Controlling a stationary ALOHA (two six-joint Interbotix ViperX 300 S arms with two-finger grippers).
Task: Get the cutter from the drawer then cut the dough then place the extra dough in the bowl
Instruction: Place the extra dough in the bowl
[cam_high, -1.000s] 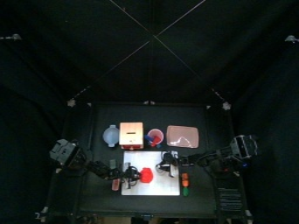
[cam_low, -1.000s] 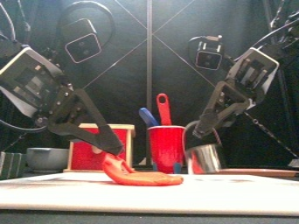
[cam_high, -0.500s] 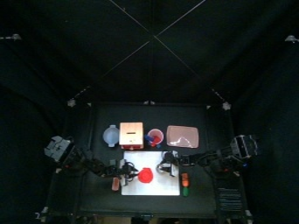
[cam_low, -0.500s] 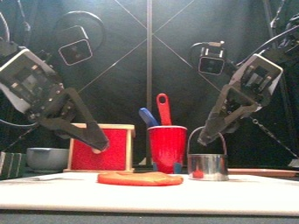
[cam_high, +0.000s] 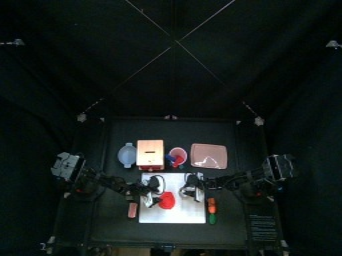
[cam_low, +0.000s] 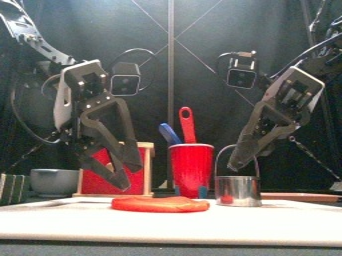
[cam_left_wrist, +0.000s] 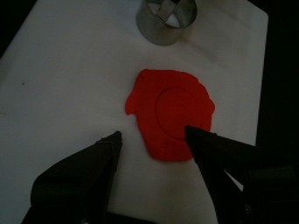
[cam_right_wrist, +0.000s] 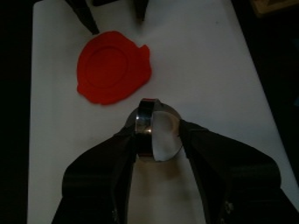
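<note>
The flat red dough (cam_left_wrist: 173, 114) lies on the white cutting board (cam_left_wrist: 70, 87), near the table's front edge. It looks soft and floppy and may tear, so pinch the thin outer ring at its rim. The left hand (cam_left_wrist: 153, 136) hangs open over it, holding nothing. The right hand (cam_low: 243, 160) is closed on the round metal cutter (cam_right_wrist: 156, 131), which stands just beside the dough.

left arm (cam_low: 87, 100): black, jointed | right arm (cam_low: 287, 95): black, jointed | left gripper (cam_left_wrist: 152, 134): black tapered jaws
</note>
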